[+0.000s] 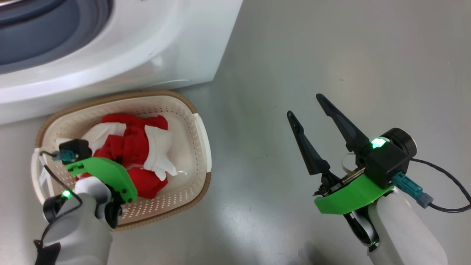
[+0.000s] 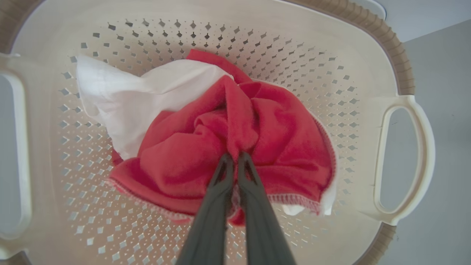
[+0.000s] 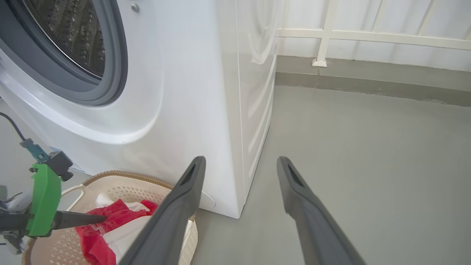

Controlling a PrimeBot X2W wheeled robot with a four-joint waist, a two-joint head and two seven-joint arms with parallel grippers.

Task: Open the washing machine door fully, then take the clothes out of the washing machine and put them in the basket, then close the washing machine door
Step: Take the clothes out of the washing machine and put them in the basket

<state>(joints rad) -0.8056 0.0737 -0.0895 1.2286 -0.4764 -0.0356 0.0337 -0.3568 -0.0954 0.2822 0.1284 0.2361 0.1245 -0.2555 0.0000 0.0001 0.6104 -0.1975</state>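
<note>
The left gripper (image 2: 233, 158) points down at a slant into the basket (image 2: 368, 73), its fingers pinched together on a fold of the clothes (image 2: 279, 132): soft red fleece and smooth white cloth, bunched on the perforated plastic bottom. The right gripper (image 1: 304, 105), fingers apart and empty, hovers over the grey floor (image 1: 331, 55), farther from the basket.

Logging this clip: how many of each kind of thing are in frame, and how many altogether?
washing machine: 1
basket: 1
clothes, one red-and-white heap in the basket, garments not separable: 1
pincers: 2 (left pincer shut on the clothes, right pincer open)
Total: 5
</note>
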